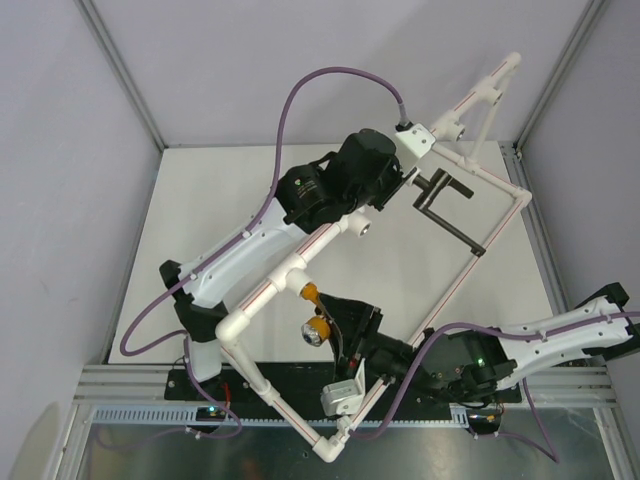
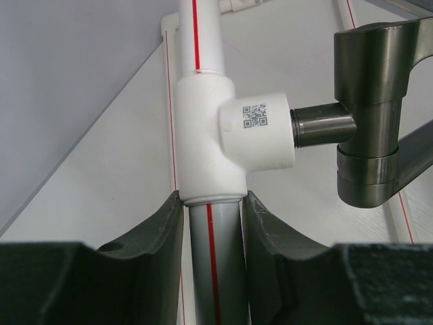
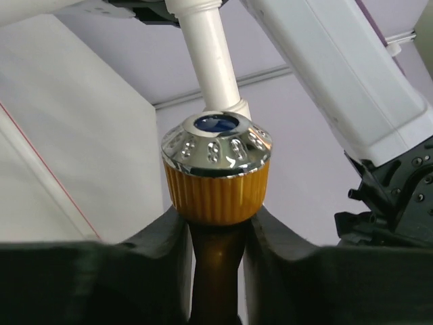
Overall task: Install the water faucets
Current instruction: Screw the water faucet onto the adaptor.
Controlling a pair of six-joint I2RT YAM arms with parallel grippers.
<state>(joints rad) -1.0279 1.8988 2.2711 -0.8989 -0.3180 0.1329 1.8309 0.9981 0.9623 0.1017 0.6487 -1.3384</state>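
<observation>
The left arm [image 1: 250, 245] rises from its base at the near left and stretches diagonally over the white pipe frame [image 1: 258, 300] to the frame's far side, its black wrist hanging above the pipe there. In the left wrist view the left jaws are pressed onto a red-striped pipe of the frame, one pad on each side, just beneath a white tee fitting [image 2: 210, 135] that carries a small square code label. The black tap [image 2: 369, 135] stands out from that tee's side socket, its dark stub entering the socket mouth and its long arm running off to the side; seen from above, the black tap [image 1: 445, 205] lies inside the frame, just beside its far corner. The right arm [image 1: 550, 335] comes in low from the right along the frame's near side and reaches leftward with its wrist inside the frame. The right jaws pinch the body of the orange-brass tap [image 3: 216, 196] directly under its ribbed orange collar and shiny blue-centred knob. From above, the orange-brass tap [image 1: 314, 318] sits just inside the frame's near-left pipe, its orange end at the mouth of a short side branch. The frame is held up above the pale surface [image 1: 220, 200].
</observation>
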